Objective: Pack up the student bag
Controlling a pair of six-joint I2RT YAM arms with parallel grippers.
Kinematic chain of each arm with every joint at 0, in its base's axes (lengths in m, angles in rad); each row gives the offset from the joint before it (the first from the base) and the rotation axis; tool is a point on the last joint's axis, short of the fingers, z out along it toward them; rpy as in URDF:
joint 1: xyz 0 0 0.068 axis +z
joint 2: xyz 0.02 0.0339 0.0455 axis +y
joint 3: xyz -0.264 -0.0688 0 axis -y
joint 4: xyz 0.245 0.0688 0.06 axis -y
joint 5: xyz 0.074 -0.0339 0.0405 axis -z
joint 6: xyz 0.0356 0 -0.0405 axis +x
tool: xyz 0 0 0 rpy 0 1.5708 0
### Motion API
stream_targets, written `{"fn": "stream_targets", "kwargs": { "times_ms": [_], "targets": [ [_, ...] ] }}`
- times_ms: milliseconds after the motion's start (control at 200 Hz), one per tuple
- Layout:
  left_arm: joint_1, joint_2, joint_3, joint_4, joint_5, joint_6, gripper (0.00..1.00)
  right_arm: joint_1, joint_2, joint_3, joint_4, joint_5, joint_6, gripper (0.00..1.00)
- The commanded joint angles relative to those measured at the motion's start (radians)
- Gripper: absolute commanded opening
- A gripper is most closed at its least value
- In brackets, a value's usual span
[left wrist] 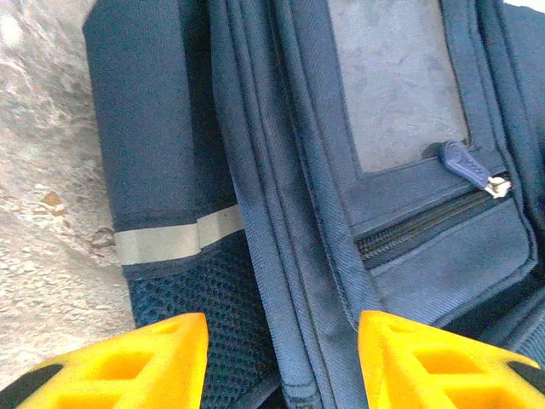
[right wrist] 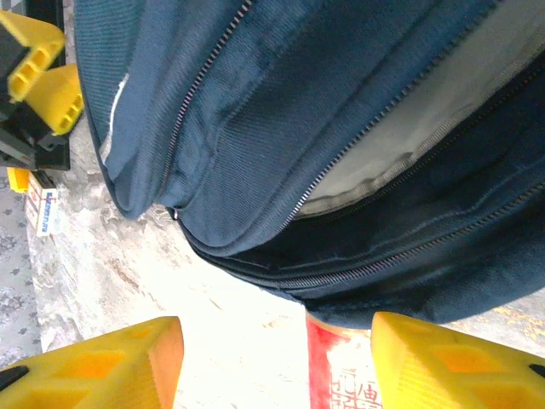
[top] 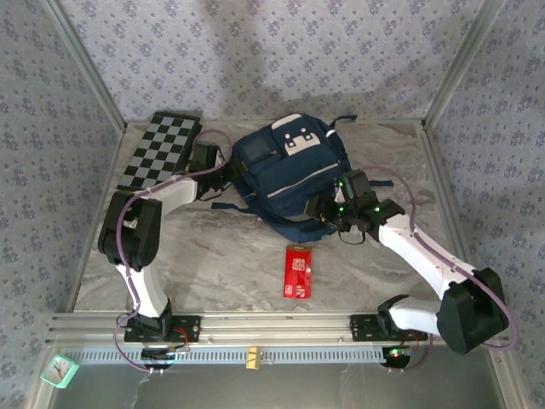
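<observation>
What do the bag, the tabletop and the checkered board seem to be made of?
Bag: woven navy fabric, matte; weave, stitched seams and mesh show. Tabletop: veined like marble, faint sheen; stone or printed laminate, cannot tell. Board: flat, stiff-looking, printed black-and-white squares; perhaps card or plastic.

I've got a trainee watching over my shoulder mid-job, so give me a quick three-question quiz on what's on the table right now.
1. True or false: the flat red rectangular packet lies inside the large navy-blue fabric backpack.
2. Where is the flat black-and-white chessboard? A) on the grey marbled table, left of the backpack; B) under the backpack; C) on top of the red packet.
3. In the wrist views, are the left arm's yellow fingers and the right arm's yellow fingers apart or closed together?
Key: 1 false, it lies on the table in front of the backpack. 2 A. 3 Both pairs apart.
</observation>
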Motion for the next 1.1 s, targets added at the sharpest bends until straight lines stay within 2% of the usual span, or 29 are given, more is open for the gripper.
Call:
{"fn": "stream_targets", "kwargs": {
  "times_ms": [0, 315, 595, 875, 1004, 1094],
  "targets": [
    [-0.003, 0.047, 0.055, 0.071, 0.053, -0.037, 0.49, 0.007, 0.032, 0.065, 0.048, -0.034, 0.039, 0.60],
    [-0.011, 0.136, 0.121, 0.071, 0.079, -0.054, 0.49, -0.027, 0.212, 0.179, 0.088, -0.044, 0.006, 0.42],
    [-0.058, 0.182, 0.147, 0.054, 0.031, -0.108, 0.48, -0.073, 0.331, 0.194, 0.106, -0.052, -0.004, 0.34],
    [-0.086, 0.184, 0.154, 0.122, -0.001, -0.210, 0.21, -0.097, 0.344, 0.164, 0.101, -0.021, -0.032, 0.32],
    [-0.094, 0.145, 0.140, 0.123, -0.002, -0.227, 0.07, -0.123, 0.349, 0.159, 0.102, -0.007, -0.065, 0.31],
    [-0.094, 0.097, 0.116, 0.121, -0.007, -0.227, 0.02, -0.147, 0.376, 0.177, 0.111, -0.001, -0.090, 0.31]
  ]
}}
